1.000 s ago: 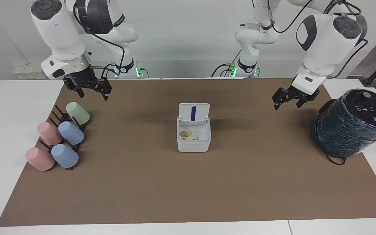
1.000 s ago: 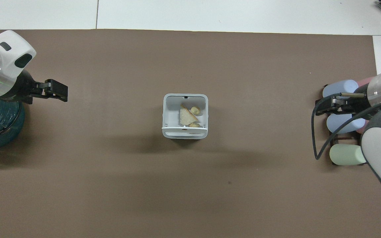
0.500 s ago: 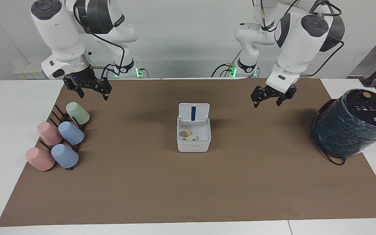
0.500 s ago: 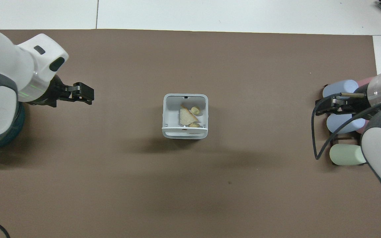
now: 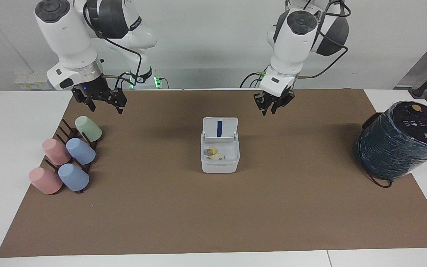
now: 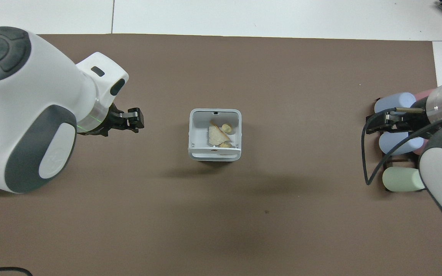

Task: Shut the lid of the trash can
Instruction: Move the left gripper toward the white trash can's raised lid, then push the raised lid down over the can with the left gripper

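Note:
The small white trash can (image 5: 219, 163) stands at the middle of the brown mat, with scraps inside; it also shows in the overhead view (image 6: 194, 126). Its lid (image 5: 220, 128) stands upright on the edge nearer the robots, its blue strip showing; from above it is a thin white edge (image 6: 215, 154). My left gripper (image 5: 272, 107) is open and empty, up over the mat beside the can toward the left arm's end, apart from the lid; it also shows from above (image 6: 136, 122). My right gripper (image 5: 103, 102) waits open over the cup rack.
A rack of pastel cups (image 5: 67, 157) lies at the right arm's end of the mat, also seen from above (image 6: 397, 142). A large dark wrapped cylinder (image 5: 399, 141) stands at the left arm's end.
My left arm has swung from beside the dark cylinder toward the trash can, and its gripper has turned. The lid, the can and the right arm have not moved.

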